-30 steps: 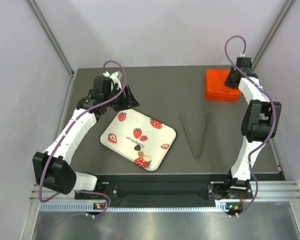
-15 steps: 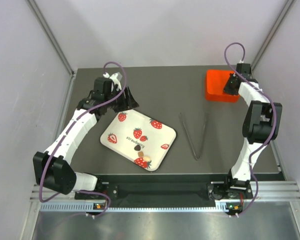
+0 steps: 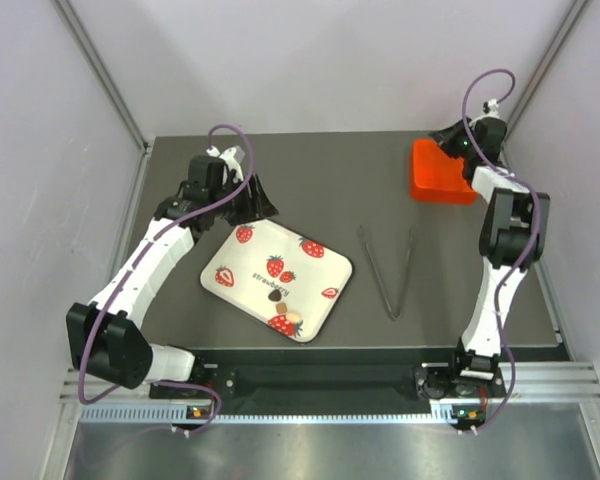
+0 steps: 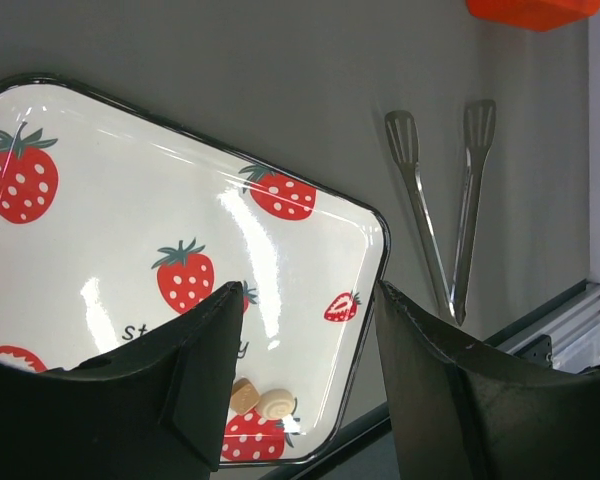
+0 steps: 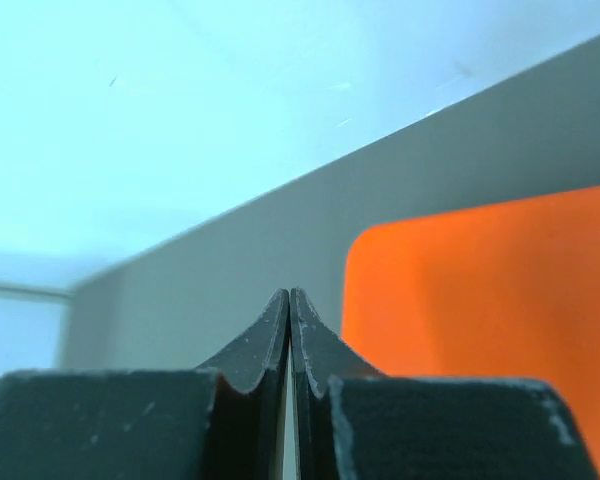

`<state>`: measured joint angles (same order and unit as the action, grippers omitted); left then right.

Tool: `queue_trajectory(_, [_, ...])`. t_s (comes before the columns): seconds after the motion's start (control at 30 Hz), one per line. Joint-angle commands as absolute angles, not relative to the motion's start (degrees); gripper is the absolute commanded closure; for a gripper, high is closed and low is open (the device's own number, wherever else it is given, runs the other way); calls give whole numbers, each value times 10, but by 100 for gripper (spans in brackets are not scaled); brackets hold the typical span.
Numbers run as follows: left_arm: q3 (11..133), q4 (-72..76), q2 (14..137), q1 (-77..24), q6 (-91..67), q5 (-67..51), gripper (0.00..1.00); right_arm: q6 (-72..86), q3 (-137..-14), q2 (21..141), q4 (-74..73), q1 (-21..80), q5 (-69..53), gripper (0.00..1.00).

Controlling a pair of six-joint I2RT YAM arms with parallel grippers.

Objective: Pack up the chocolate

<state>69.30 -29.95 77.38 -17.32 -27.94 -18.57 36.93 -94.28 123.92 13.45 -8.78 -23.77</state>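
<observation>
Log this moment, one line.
left pincer: open, at tray edge | right pincer: shut, empty, at box | chocolate: on tray | tongs: untouched

I find the tray [image 3: 315, 272] left of centre on the counter [image 3: 330, 180], chocolate [image 3: 277, 295] at its near edge; tongs [image 3: 395, 310] lie right of it, box [image 3: 435, 178] far right.

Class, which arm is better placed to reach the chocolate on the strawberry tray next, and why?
Left. The left gripper hangs open at the tray's edge, chocolate in its wrist view. The right gripper is shut, far off by the orange box.
</observation>
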Motion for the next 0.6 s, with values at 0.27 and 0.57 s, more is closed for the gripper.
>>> queue_trajectory(0.27, [671, -272, 780, -176, -260, -178, 40, 715, -969, 1490, 526, -115, -338, 100])
queue_trajectory(0.57, [679, -270, 778, -177, -264, -180, 40, 672, -902, 1419, 481, -145, -325, 100])
